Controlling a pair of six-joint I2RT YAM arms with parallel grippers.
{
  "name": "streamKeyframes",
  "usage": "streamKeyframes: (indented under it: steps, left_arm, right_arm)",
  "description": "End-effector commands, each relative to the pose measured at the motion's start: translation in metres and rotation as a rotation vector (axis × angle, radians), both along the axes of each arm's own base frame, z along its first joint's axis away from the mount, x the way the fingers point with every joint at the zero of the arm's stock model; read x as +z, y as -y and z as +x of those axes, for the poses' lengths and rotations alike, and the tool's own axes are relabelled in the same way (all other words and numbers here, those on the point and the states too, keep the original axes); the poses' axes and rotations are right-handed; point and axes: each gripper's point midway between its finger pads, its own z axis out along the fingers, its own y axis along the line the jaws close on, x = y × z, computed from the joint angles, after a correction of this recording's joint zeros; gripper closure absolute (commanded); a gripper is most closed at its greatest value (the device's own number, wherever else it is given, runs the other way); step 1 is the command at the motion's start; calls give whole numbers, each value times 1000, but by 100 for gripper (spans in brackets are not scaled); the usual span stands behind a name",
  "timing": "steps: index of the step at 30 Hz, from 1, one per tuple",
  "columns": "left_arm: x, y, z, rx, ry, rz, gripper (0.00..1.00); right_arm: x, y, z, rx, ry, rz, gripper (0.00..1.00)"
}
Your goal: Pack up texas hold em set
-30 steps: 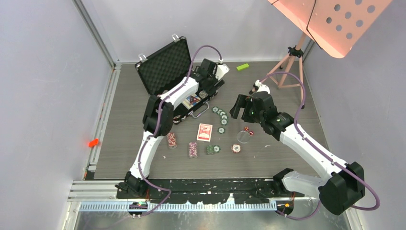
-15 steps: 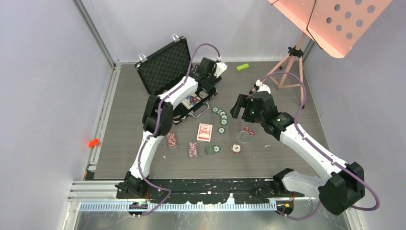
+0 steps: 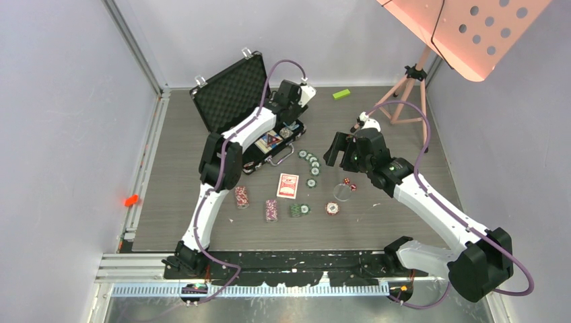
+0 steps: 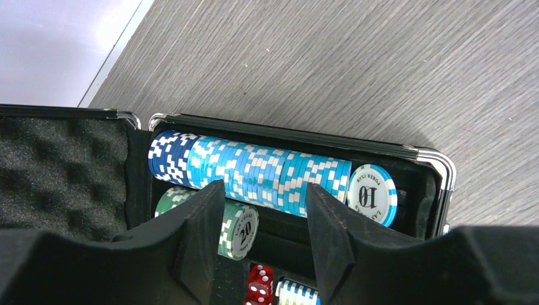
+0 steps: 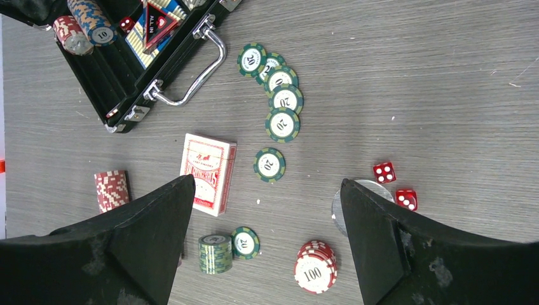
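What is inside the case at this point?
In the case: a row of blue chips, green chips below it, and a red die. The left hand covers much of the lower slots.

The table (image 3: 175,175) is showing a matt grey wood-grain surface, finely ridged and lightly speckled with pale marks. The case (image 4: 279,135) is looking like black plastic, edged in bright polished metal, and its foam (image 4: 57,171) lining is appearing soft, dimpled and dull black. The handle (image 5: 221,58) is gleaming like chromed metal. The chips (image 4: 254,171) are looking like smooth, hard plastic with a faint sheen and printed paper-like centres. The card box (image 5: 208,173) is appearing as lightly glossy printed card. The dice (image 5: 384,172) are shining like glossy red plastic. The left fingers (image 4: 200,241) are looking like matt black plastic, while the right fingers (image 5: 152,222) are showing dusty grey scuffs.
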Motion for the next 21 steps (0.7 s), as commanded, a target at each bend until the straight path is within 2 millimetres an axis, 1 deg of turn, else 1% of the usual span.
streamKeyframes:
  steps: [1,6,10,13,14,18,21]
  left_arm:
    - [25,3,-2,-2,21,-71,43]
    - [41,19,-16,-82,-8,-155,29]
    - [35,29,-27,-156,-55,-172,20]
    - [29,30,-26,-153,-66,-150,8]
    - [28,30,-25,-150,-67,-144,6]
    - [23,31,-24,-155,-67,-135,5]
    - [17,26,-20,-135,-60,-98,7]
  right_arm:
    - [22,-4,7,-5,47,45,9]
    - [20,-6,6,2,40,50,9]
    - [21,-6,7,4,40,52,9]
    - [21,-7,7,7,37,55,9]
    - [20,-7,6,9,35,55,9]
    - [21,-7,6,10,36,55,9]
    - [22,-7,6,8,39,55,9]
